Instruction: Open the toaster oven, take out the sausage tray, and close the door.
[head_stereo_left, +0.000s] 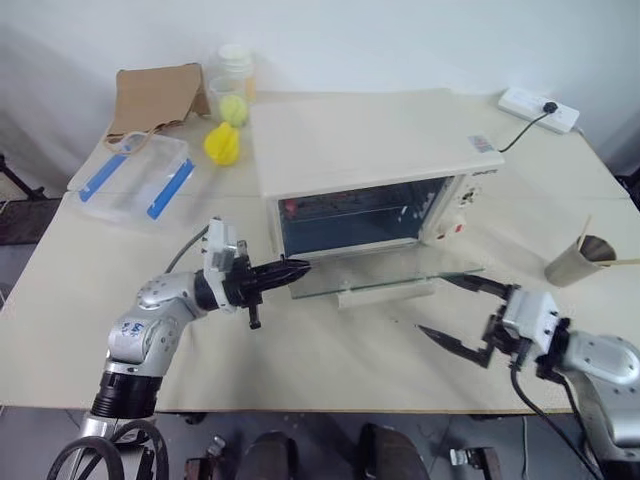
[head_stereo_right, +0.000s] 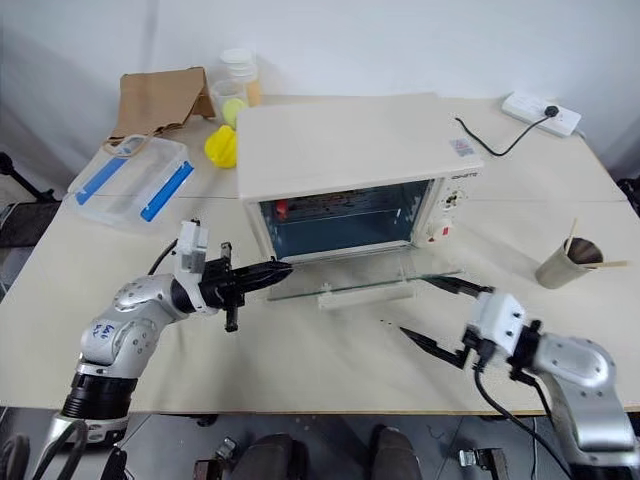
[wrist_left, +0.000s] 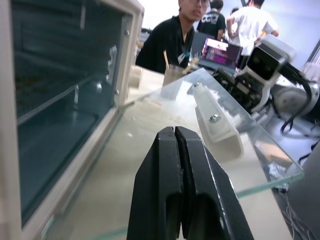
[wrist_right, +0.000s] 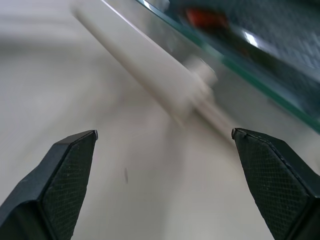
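Oven (head_stereo_left: 370, 165) mid-worktop (head_stereo_left: 330, 370), door (head_stereo_left: 385, 278) dropped flat in front of it; left gripper (head_stereo_left: 295, 268), jaws pressed together, at the door's left corner; right gripper (head_stereo_left: 452, 315), jaws spread, just off the door's right end; tray not discernible inside.

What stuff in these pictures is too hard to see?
- Sausage tray: inside the cream-white boxy toaster oven, the dark cavity shows a small red spot, too small to identify in the eye views.
- Control knobs: too small to read.
- Wide cream-white bar handle: blurred in the right wrist view.
- Brown paper bag's contents: hidden by the bag.
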